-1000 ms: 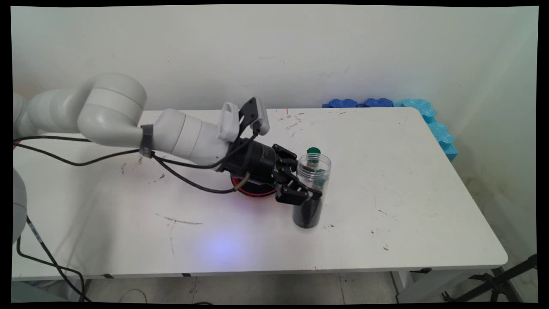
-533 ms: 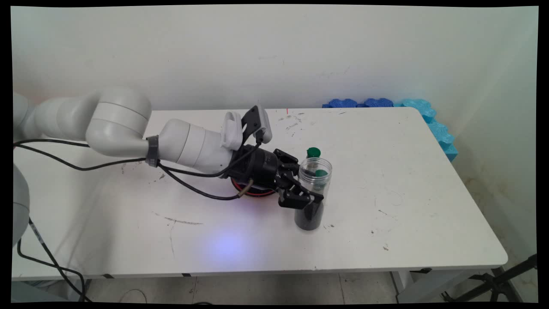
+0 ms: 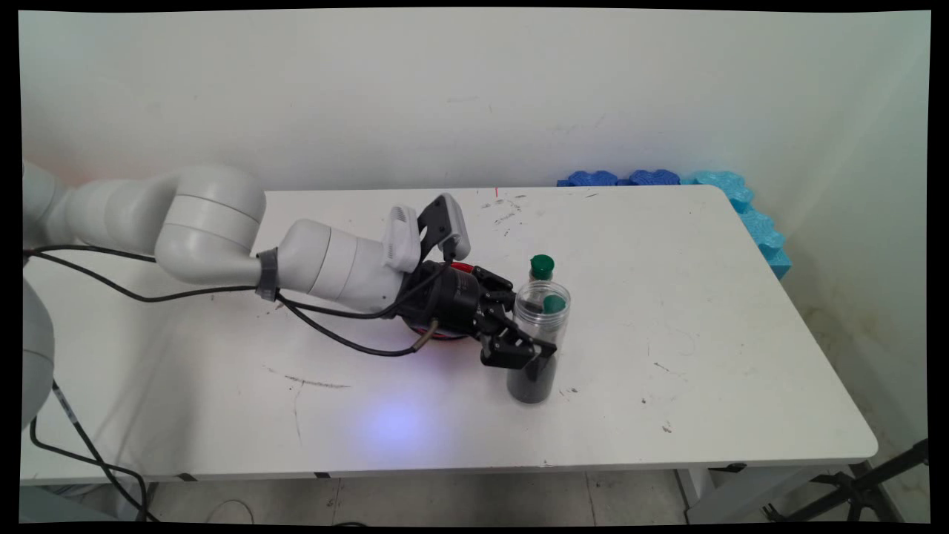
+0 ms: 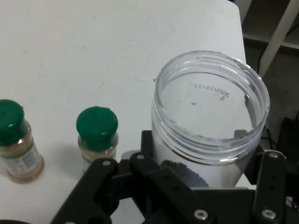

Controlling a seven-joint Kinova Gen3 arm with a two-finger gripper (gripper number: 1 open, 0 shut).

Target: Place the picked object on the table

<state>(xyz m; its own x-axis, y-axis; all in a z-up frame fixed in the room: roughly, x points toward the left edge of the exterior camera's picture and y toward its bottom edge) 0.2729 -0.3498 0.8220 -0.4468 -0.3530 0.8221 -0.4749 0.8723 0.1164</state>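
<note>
My gripper (image 3: 528, 347) is shut on a clear, lidless plastic jar (image 3: 540, 326) near the table's middle. The jar stands about upright with dark grains in its bottom. In the hand view the jar (image 4: 210, 126) fills the space between the black fingers (image 4: 145, 163), its open mouth facing the camera. Two small spice bottles with green caps stand just behind the jar: one (image 3: 542, 266) shows above its rim, the other (image 3: 554, 303) shows through its wall. The hand view has them to the jar's left, one (image 4: 96, 135) close by and one (image 4: 14, 140) at the edge.
A red round object (image 3: 443, 334) lies on the table under my wrist, mostly hidden. Blue foam pieces (image 3: 645, 178) line the table's back right corner and right edge. Black cables hang from the arm over the left half of the white table (image 3: 704, 334).
My hand and the jar have sunk a little. The jar stands straighter, and the far green-capped bottle now shows more above its rim.
</note>
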